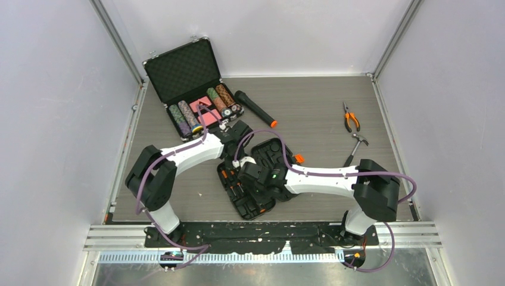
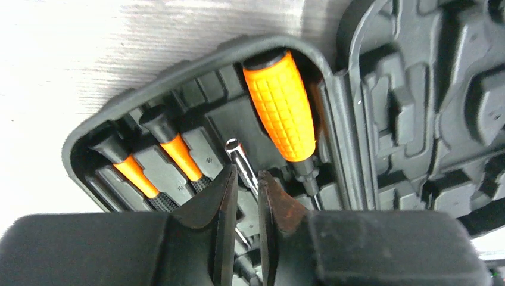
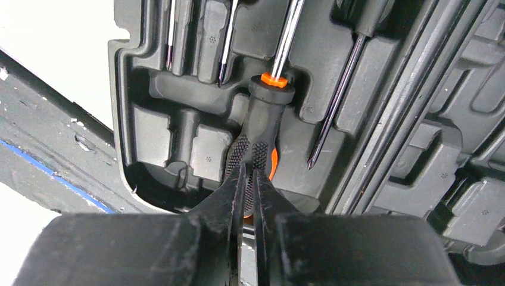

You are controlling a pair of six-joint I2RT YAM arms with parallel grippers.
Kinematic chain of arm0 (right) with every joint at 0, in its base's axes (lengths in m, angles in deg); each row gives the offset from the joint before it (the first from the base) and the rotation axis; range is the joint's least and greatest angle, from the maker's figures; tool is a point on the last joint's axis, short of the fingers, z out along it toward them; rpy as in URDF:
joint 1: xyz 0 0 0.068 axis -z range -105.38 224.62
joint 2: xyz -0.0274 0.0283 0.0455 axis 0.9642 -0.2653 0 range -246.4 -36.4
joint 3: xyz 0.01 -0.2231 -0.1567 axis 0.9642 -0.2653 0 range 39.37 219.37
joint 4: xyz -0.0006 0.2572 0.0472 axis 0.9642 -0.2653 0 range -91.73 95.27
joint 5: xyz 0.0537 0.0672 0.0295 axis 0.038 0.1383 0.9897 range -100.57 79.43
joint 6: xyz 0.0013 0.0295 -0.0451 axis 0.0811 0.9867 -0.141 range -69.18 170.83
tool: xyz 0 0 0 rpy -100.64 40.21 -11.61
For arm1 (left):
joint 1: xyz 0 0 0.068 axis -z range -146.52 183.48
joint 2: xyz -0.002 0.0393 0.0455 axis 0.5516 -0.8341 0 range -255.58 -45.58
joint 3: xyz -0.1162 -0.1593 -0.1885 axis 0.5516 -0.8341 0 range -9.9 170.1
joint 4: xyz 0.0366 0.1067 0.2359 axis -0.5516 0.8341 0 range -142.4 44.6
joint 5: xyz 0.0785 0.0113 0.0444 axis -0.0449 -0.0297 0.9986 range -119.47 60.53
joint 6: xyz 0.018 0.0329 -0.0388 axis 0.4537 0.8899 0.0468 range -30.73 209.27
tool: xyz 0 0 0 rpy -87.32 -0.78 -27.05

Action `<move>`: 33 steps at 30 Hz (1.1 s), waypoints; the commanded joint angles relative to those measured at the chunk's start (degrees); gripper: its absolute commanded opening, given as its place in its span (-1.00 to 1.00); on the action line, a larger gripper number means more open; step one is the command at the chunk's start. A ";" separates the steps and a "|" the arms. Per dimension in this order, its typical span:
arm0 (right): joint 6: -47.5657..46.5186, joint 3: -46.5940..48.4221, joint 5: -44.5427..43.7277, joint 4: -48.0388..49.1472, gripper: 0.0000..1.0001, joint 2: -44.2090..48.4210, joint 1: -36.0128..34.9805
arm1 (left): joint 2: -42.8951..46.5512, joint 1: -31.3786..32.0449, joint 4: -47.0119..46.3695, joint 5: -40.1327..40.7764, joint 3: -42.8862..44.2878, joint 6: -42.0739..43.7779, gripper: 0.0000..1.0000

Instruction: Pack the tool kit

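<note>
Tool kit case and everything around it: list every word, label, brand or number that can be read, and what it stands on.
No readable text anywhere.
Tool kit case: tiny moulded marks in the slots, too small to read.
Poker chips: edge patterns only, any print too small.

Robot-lab test cell. Boxed in by plain white panels (image 1: 53, 89) on aluminium posts (image 1: 119, 42), floored with a grey wood-grain table (image 1: 315, 101). Left arm (image 1: 190, 152) and right arm (image 1: 324, 179) bolted to a black base plate (image 1: 256, 229) across a silver rail (image 1: 113, 235), purple cables (image 1: 262, 134) looping loose.
</note>
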 commanded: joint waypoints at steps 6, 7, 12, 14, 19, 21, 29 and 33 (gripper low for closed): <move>1.40 -3.08 3.09 -0.27 -0.89 -1.81 -0.95 | 0.66 -0.34 -3.54 7.78 1.85 -2.87 -0.51; 1.38 -3.12 3.07 -0.30 -0.89 -1.84 -0.98 | -0.18 -0.34 -3.39 7.52 2.16 -3.00 -0.52; 1.48 -3.19 3.13 -0.30 -0.89 -1.56 -0.99 | -3.08 -0.34 -2.65 5.99 2.89 -3.64 -0.71; 1.51 -3.32 3.01 -0.24 -0.89 -1.45 -0.95 | -3.51 -0.25 -2.69 5.73 2.74 -3.72 -0.81; 1.61 -3.13 3.23 -0.15 -0.89 -1.67 -0.98 | -5.39 0.11 -2.25 4.61 3.12 -3.90 -1.00; 1.54 -3.09 3.35 -0.10 -0.89 -1.75 -0.99 | -6.60 0.71 -1.89 4.37 3.71 -3.89 -1.00; 1.53 -2.82 4.28 -0.13 -0.90 -2.03 -0.95 | -16.55 3.61 5.30 4.21 12.26 -2.33 -1.00; 1.55 -3.05 4.89 1.25 -0.89 -1.15 -0.40 | -20.56 4.72 7.73 5.25 14.79 -1.41 -1.00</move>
